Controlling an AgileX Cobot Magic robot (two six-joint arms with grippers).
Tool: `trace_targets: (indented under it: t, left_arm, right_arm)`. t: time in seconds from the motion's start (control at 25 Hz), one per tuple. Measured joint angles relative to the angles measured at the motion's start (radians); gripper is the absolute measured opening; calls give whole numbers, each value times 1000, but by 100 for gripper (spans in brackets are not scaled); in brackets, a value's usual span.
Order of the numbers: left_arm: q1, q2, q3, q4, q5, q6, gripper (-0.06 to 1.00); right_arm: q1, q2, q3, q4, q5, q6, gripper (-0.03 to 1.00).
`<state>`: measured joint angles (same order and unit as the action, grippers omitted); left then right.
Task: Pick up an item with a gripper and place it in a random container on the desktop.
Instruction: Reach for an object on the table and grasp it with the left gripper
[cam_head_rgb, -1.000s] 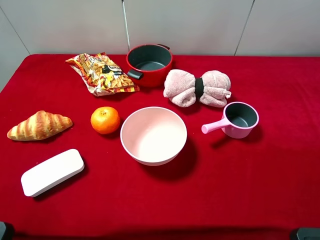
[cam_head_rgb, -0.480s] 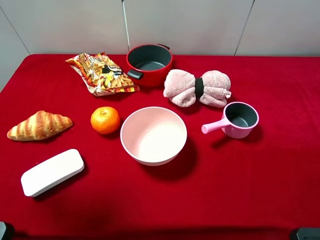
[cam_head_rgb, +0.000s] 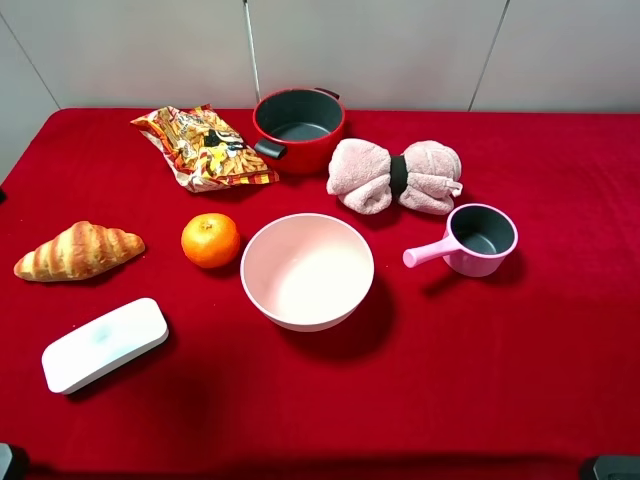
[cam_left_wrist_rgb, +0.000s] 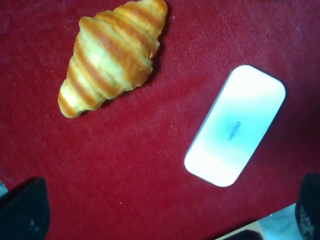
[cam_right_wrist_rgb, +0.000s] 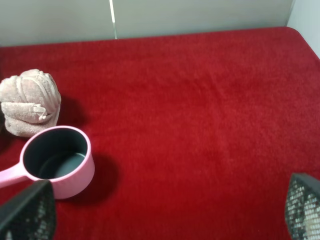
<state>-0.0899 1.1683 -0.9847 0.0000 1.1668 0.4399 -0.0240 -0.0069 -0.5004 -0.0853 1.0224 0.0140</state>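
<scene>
Your left hand (cam_left_wrist_rgb: 165, 212) released above golden-brown crescent croissant (cam_left_wrist_rgb: 112, 52) on red velvety bench (cam_head_rgb: 480, 360), right hand (cam_right_wrist_rgb: 165, 212) released, pale pink bowl (cam_head_rgb: 307, 270) well apart

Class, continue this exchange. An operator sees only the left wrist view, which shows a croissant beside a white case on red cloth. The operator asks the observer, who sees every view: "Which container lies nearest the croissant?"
Observer: The pale pink bowl. In the high view it sits to the right of the croissant, past an orange.
Operator: Anything in that bowl?
Observer: No, it is empty.
Operator: Any other containers?
Observer: A red pot behind the bowl, and a small pink saucepan to the bowl's right.
</scene>
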Motion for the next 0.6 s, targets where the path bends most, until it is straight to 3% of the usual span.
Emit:
trace_targets:
  t: [0.6]
  left_arm:
    - [0,260,-31,55,-1,136,98]
  right_arm:
    - [0,0,0,0,0,0,69]
